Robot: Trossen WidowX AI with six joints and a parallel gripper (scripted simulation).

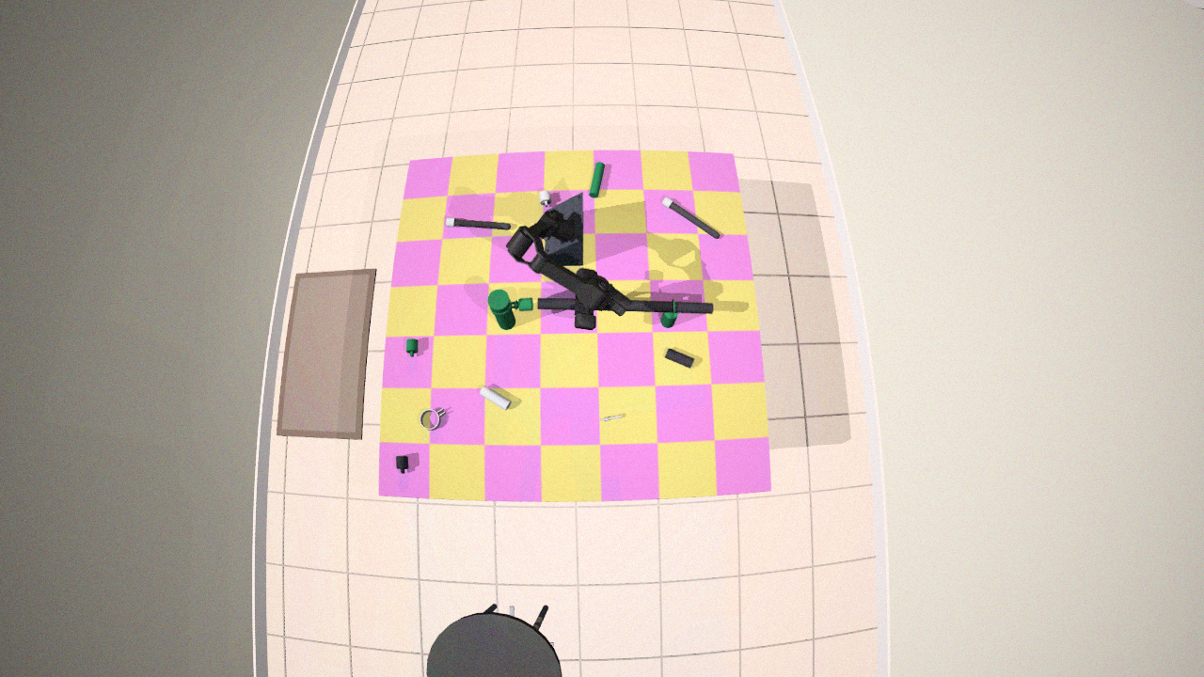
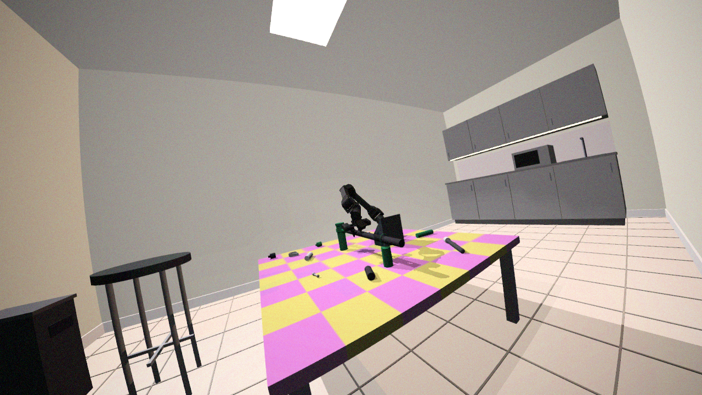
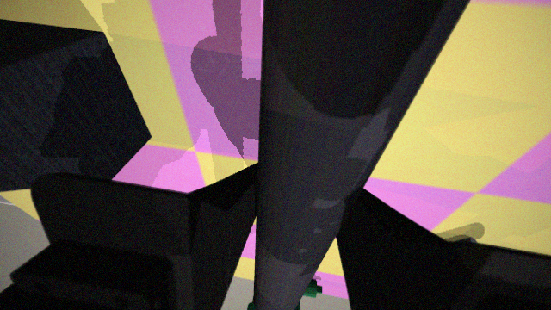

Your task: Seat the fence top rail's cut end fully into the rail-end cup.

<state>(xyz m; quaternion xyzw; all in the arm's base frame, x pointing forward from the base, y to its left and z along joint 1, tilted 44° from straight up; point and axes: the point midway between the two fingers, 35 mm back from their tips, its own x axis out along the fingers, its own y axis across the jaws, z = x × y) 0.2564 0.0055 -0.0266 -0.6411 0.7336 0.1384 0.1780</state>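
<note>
My gripper (image 1: 621,306) (image 2: 362,229) (image 3: 299,175) is shut on the dark top rail (image 1: 689,307) (image 2: 392,241) (image 3: 314,151), nearer its post-side end. The big green post (image 1: 505,315) (image 2: 342,241) stands upright with its band up near the post cap (image 1: 499,298). The green end cup (image 1: 525,304) faces the rail's cut end, and from above a narrow gap shows between them. In the wrist view green edges show on both sides of the rail's far end; its depth relative to the cup is hidden. The rail passes over the small green post (image 1: 668,320) (image 2: 387,257), through its loop.
A loose green cap (image 1: 411,346), a white tube (image 1: 495,397), a ring clamp (image 1: 431,418) and a short dark tube (image 1: 679,357) (image 2: 369,272) lie on the table. The arm's base (image 1: 569,250) stands behind the rail. Two dark rods (image 1: 480,224) (image 1: 691,217) lie farther back.
</note>
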